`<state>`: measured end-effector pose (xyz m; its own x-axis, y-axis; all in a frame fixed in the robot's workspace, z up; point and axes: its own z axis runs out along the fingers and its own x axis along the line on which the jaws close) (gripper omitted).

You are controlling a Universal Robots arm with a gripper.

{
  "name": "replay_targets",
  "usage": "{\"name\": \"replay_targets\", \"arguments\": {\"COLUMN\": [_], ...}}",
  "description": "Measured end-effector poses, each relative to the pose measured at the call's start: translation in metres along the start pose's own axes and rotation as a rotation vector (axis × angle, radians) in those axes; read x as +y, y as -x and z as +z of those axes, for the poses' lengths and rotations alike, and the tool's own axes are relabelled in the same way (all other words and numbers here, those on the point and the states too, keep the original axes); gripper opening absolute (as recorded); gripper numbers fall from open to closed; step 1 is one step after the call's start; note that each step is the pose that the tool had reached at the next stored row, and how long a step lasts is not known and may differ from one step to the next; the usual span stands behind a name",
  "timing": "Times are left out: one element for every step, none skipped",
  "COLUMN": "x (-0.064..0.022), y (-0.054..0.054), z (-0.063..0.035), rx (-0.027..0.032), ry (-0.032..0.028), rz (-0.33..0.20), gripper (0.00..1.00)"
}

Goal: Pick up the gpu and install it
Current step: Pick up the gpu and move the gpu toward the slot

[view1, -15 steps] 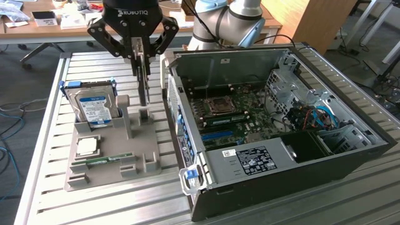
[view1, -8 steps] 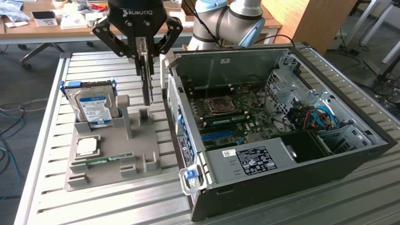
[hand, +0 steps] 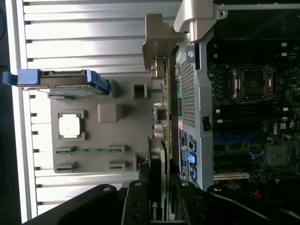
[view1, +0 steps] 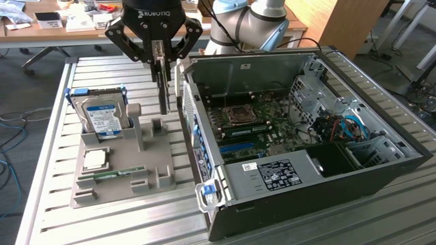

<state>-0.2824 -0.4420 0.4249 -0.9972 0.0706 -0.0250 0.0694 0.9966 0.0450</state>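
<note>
near edge: slatted metal table (view1: 102,224), grey fixture tray (view1: 116,196) with a cpu chip (view1: 95,160) and a green memory stick (view1: 119,173) standing on its long edge. behind them a hard drive (view1: 102,120) stands upright in its slot. open pc case (view1: 307,214) sits just beside the tray on the exterior view's right, power supply (view1: 272,173) in front, motherboard (view1: 262,125) behind.

gpu (view1: 162,87) hangs between tray and case wall. long axis is horizontal, edge-on to the exterior view. lower edge points down at the tray's middle post, can't tell if it's touching. wrist view has the gpu (hand: 158,178) edge-on too.

gripper (view1: 158,56) jaws are mostly closed, clamped on the card's flat faces at its upper edge. fingers (hand: 136,206) on either side in the wrist view.

arm (view1: 252,20) behind the case.
</note>
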Motion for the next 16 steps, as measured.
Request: {"name": "replay_targets", "arguments": {"x": [0.0, 0.0001, 0.0001, 0.0001, 0.0001, 0.0001, 0.0002, 0.0002, 0.0002, 0.0002, 0.0002, 0.0002, 0.0002, 0.0002, 0.0002, 0.0003], "y": [0.0004, 0.0008, 0.0012, 0.0014, 0.0017, 0.0019, 0.0021, 0.0023, 0.0025, 0.0027, 0.0029, 0.0031, 0.0032, 0.0034, 0.0036, 0.0039], "z": [0.0, 0.0, 0.0, 0.0001, 0.0, 0.0, 0.0, 0.0, 0.0001, 0.0001, 0.0001, 0.0001, 0.0001, 0.0001, 0.0001, 0.0001], "rx": [0.0001, 0.0001, 0.0, -0.0001, 0.0, 0.0, 0.0, 0.0, 0.0, 0.0001, 0.0, 0.0, 0.0, 0.0, 0.0, 0.0], "ry": [-0.0001, -0.0001, -0.0001, 0.0, 0.0, -0.0001, 0.0, -0.0001, 0.0, 0.0, -0.0001, 0.0, 0.0, 0.0, 0.0, 0.0], "rz": [0.0, 0.0, 0.0, 0.0, 0.0, 0.0, 0.0, 0.0, 0.0, 0.0, 0.0, 0.0, 0.0, 0.0, 0.0, 0.0], "gripper": [0.27, 0.27, 0.27, 0.27, 0.27, 0.27, 0.27, 0.27, 0.27, 0.27, 0.27, 0.27, 0.27, 0.27, 0.27, 0.27]}}
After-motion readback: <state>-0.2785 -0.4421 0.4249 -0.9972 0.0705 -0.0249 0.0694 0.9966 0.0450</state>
